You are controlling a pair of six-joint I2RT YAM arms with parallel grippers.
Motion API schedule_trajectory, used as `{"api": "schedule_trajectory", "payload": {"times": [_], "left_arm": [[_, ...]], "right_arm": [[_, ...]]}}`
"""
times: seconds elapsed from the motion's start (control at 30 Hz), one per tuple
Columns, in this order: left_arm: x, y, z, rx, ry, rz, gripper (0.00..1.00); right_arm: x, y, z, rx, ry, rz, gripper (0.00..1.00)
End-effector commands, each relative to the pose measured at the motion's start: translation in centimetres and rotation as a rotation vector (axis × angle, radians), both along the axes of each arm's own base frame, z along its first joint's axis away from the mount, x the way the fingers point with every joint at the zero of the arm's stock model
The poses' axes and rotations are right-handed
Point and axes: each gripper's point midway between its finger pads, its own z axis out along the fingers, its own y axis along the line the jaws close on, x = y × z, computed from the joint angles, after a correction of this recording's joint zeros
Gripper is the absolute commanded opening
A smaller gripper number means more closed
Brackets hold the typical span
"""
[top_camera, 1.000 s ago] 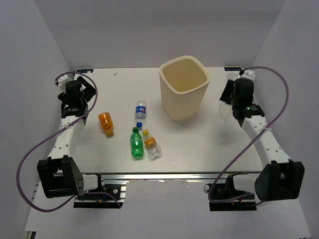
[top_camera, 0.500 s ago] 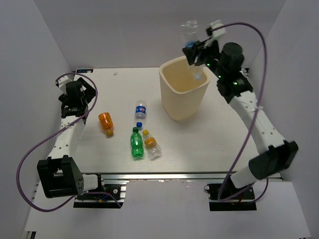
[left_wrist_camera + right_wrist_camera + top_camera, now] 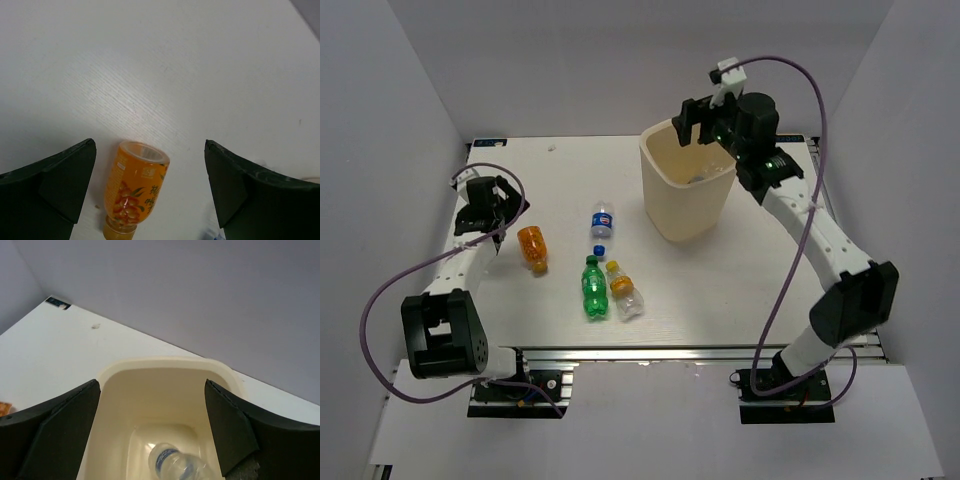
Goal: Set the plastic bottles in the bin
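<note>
**Lining up the left claw on the orange bottle**

From above, your right claw (image 3: pixel 693 122) hangs over the far side of the bin (image 3: pixel 665 205), fingers apart and holding nothing. Directly below it, one clear bottle (image 3: pixel 698 179) already lies on the bin's floor. Your left claw (image 3: pixel 503 200) is also spread and empty, low over the table (image 3: pixel 770 280). The orange bottle (image 3: pixel 532 246) lies on its side just off that claw's fingertips. Farther out from the claw, toward the middle of the table, lie the blue-label bottle (image 3: pixel 603 221), the green bottle (image 3: pixel 592 288) and, right beside the green one, the yellow-capped bottle (image 3: pixel 625 293).

At the left wrist, the fingers (image 3: pixel 60 175) stand wide on either side of the orange bottle. It sits off-centre, nearer one finger, with its flat base pointing away from the claw and its neck toward the wrist. You cannot tell from here whether the claw is low enough to close on it.

Expect this bottle to be light, smooth and round, so it is likely to roll if nudged, and its thin wall will probably give under a hard squeeze. Centre the claw first, then take it across the labelled middle, not the tapering neck.

At the right wrist, both fingers (image 3: pixel 50 425) frame the bin's mouth with nothing between them. The clear bottle rests well below.
</note>
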Motion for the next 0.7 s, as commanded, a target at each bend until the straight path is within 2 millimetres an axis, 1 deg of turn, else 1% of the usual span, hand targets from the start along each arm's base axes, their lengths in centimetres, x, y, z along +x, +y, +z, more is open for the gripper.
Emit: {"api": "schedule_trajectory", "payload": {"times": [0.0, 0.03, 0.07, 0.1, 0.13, 0.17, 0.2, 0.23, 0.27, 0.3, 0.33, 0.37, 0.4, 0.43, 0.47, 0.53, 0.57, 0.6, 0.63, 0.67], "left_arm": [[0.5, -1.5, -1.2, -0.018, 0.001, -0.099, 0.98], [0.5, -1.8, -1.5, -0.022, 0.009, -0.116, 0.98], [0.4, -2.0, -2.3, -0.020, 0.037, -0.122, 0.98], [0.3, -1.9, -2.7, -0.016, 0.055, -0.118, 0.98], [0.0, -1.8, -3.3, -0.006, 0.078, -0.105, 0.98], [-0.3, -2.2, -4.1, -0.008, 0.096, -0.110, 0.98], [-0.4, -2.4, -4.5, -0.012, 0.103, -0.115, 0.98], [-0.4, -2.7, -4.7, -0.016, 0.103, -0.125, 0.98], [-0.7, -3.2, -5.3, -0.021, 0.114, -0.139, 0.98], [-0.7, -3.4, -5.6, -0.014, 0.121, -0.152, 0.98], [-0.7, -3.7, -5.9, -0.009, 0.121, -0.159, 0.98], [-0.8, -4.3, -6.3, -0.007, 0.128, -0.175, 0.98], [-1.2, -4.4, -7.3, -0.003, 0.158, -0.183, 0.98], [-1.4, -5.8, -7.9, 0.003, 0.175, -0.218, 0.98], [-1.7, -6.4, -8.5, 0.013, 0.197, -0.229, 0.98], [-2.6, -6.2, -10.3, 0.043, 0.264, -0.207, 0.98], [-2.8, -6.4, -10.7, 0.053, 0.283, -0.205, 0.98], [-3.0, -6.4, -11.1, 0.058, 0.298, -0.197, 0.97], [-3.0, -6.3, -11.6, 0.064, 0.315, -0.191, 0.92], [-3.0, -6.4, -11.7, 0.063, 0.322, -0.192, 0.86]], "right_arm": [[-1.6, -4.9, 4.8, 0.109, -0.138, -0.198, 0.89], [-1.8, -6.1, 4.5, 0.120, -0.135, -0.233, 0.89], [-3.0, -7.4, 5.6, 0.154, -0.155, -0.256, 0.89], [-3.2, -8.2, 3.9, 0.149, -0.145, -0.275, 0.89], [-3.6, -10.0, 4.0, 0.158, -0.163, -0.315, 0.89], [-5.3, -11.8, 5.7, 0.199, -0.211, -0.352, 0.89], [-5.5, -13.2, 4.2, 0.229, -0.207, -0.390, 0.89], [-5.9, -15.4, 4.3, 0.248, -0.224, -0.436, 0.89], [-7.5, -16.6, 5.5, 0.275, -0.260, -0.445, 0.89], [-7.9, -17.4, 5.2, 0.283, -0.258, -0.463, 0.89], [-8.0, -18.5, 3.8, 0.266, -0.236, -0.494, 0.89], [-8.8, -19.3, 4.0, 0.271, -0.245, -0.521, 0.89], [-9.0, -19.8, 3.5, 0.265, -0.234, -0.538, 0.89], [-9.3, -20.1, 2.4, 0.250, -0.207, -0.551, 0.89], [-9.3, -20.3, 1.8, 0.245, -0.192, -0.560, 0.89], [-9.3, -20.8, 0.3, 0.241, -0.149, -0.589, 0.89], [-9.4, -21.2, -0.8, 0.230, -0.118, -0.614, 0.89], [-9.4, -21.4, -1.3, 0.226, -0.106, -0.624, 0.89], [-9.4, -21.7, -1.9, 0.221, -0.094, -0.636, 0.89], [-9.3, -21.9, -3.1, 0.208, -0.070, -0.651, 0.89]]}}
